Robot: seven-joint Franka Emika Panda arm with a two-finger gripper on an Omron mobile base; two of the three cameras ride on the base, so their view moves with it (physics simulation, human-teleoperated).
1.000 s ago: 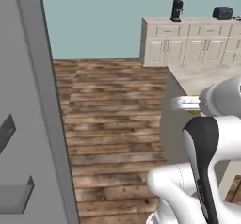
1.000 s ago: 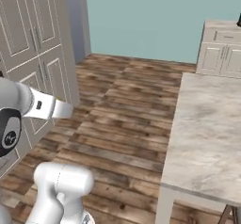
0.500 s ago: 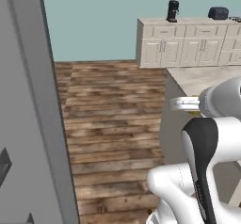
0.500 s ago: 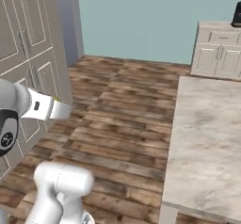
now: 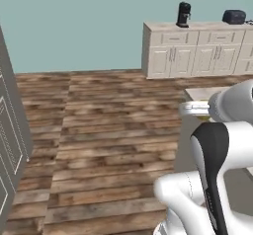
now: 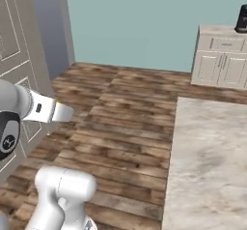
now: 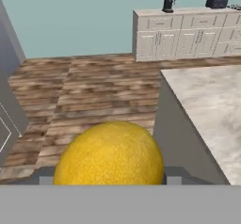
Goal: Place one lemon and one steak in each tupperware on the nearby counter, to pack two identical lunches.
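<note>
One lemon (image 7: 110, 153) is in the gripper (image 7: 108, 177), jaws set wide around it, pinched from both sides.

Left base view: I see the arm with the wrist pointing forward over the wood floor (image 5: 99, 130), and a sliver of yellow at the hand's end. A beige counter corner sits just past the wrist. Far cabinets hold a coffee maker (image 5: 184, 14) and a toaster (image 5: 233, 16).

Right base view: the counter (image 6: 212, 166) runs along the right, its near-left edge close to the base. No tupperware on the stretch I can see, so the trays must be further along.

Hand view: lemon sits low centre, right between the fingers, well seated. Counter's left edge and corner lie ahead to the right.

My call for this carry: hold the grip as is, don't squeeze harder on a round fruit, keep the wrist level, and find a tray before lowering.
</note>
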